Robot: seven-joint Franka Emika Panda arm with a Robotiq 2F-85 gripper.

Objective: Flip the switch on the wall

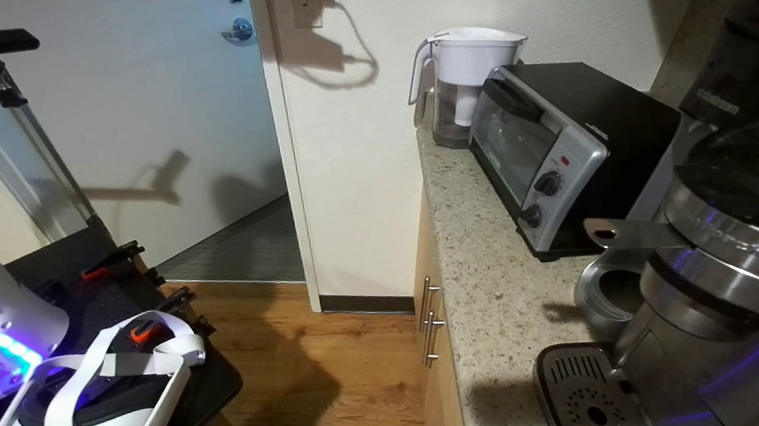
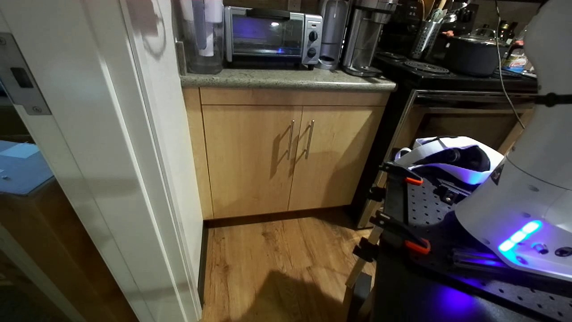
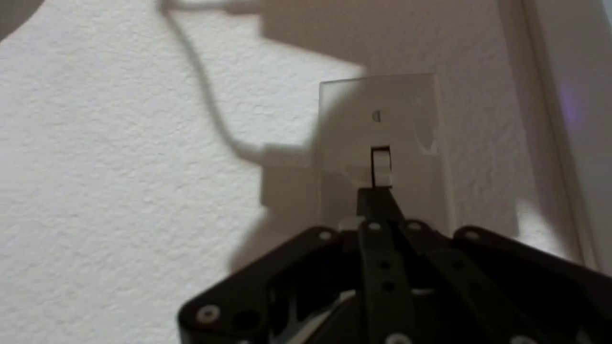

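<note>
The switch (image 3: 406,124) is a white plate with a small pale lever in its slot, seen in the wrist view. It is mostly in shadow. It shows faintly near the top of an exterior view (image 1: 307,14). It sits on the cream-white wall (image 1: 358,188), which also fills the left of the wrist view (image 3: 119,167). My gripper (image 3: 377,193) is shut with its fingertips together and nothing between them. The tips lie in front of the plate, at the lower end of the lever in the wrist picture; I cannot tell whether they touch. The gripper hides the plate's lower part there.
A door frame (image 1: 285,146) edges the wall near the switch, with a door (image 1: 165,108) beyond. A water pitcher (image 1: 475,59), a toaster oven (image 1: 586,111) and a coffee maker (image 1: 714,323) stand on the counter (image 1: 485,286). A white headset (image 1: 100,419) lies by the robot base.
</note>
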